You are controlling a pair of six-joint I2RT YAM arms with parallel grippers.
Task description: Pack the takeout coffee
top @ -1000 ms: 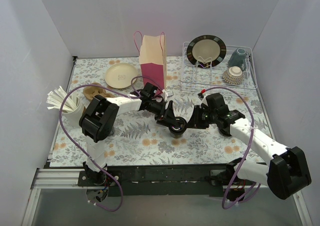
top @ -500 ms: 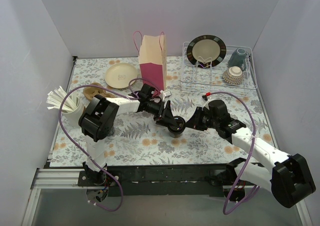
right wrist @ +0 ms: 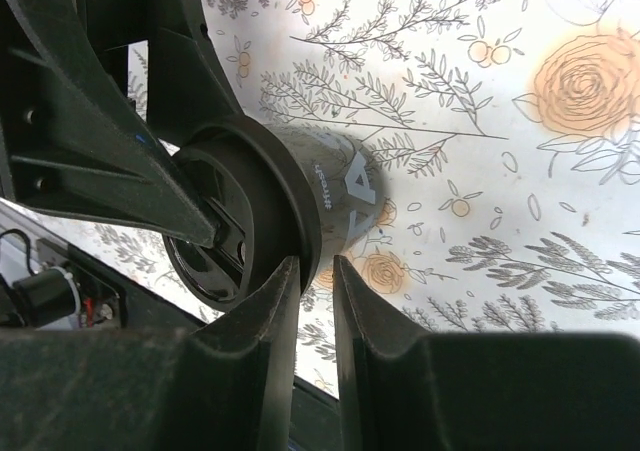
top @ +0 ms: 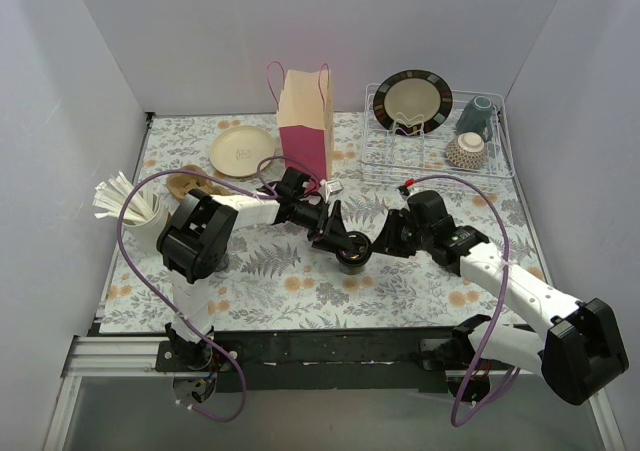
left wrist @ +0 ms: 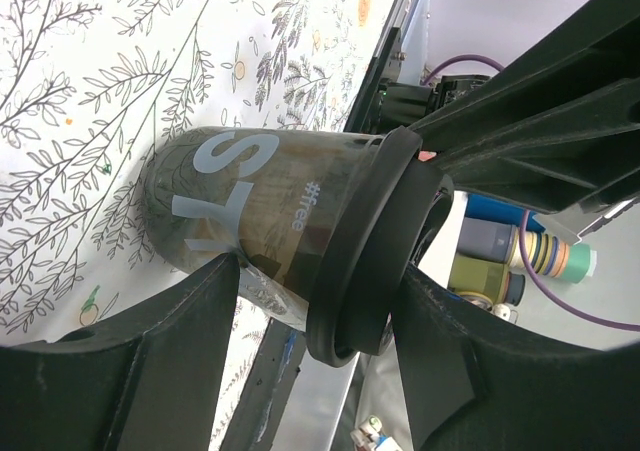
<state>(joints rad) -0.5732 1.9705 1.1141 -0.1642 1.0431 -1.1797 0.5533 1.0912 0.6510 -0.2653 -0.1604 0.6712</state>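
Observation:
The takeout coffee (top: 352, 254), a small see-through grey cup with grey lettering and a black lid, stands on the flowered tablecloth in the middle of the table. In the left wrist view the takeout coffee (left wrist: 260, 211) sits between my left gripper's (left wrist: 315, 301) fingers, one against its wall and one against the lid rim. From above, the left gripper (top: 343, 241) reaches the cup from the upper left. My right gripper (top: 379, 243) meets it from the right. Its jaws (right wrist: 315, 271) stand a narrow gap apart at the lid's rim (right wrist: 300, 241), with tablecloth showing between them.
A tall pink and tan paper bag (top: 306, 121) stands upright behind the cup. A cream plate (top: 243, 151) and brown holders (top: 190, 183) lie at the left, beside a cup of white sticks (top: 135, 211). A wire dish rack (top: 440, 156) with crockery is at the back right.
My right gripper drew back a little to the right, then returned to the cup's lid. The left gripper and the cup shifted only slightly.

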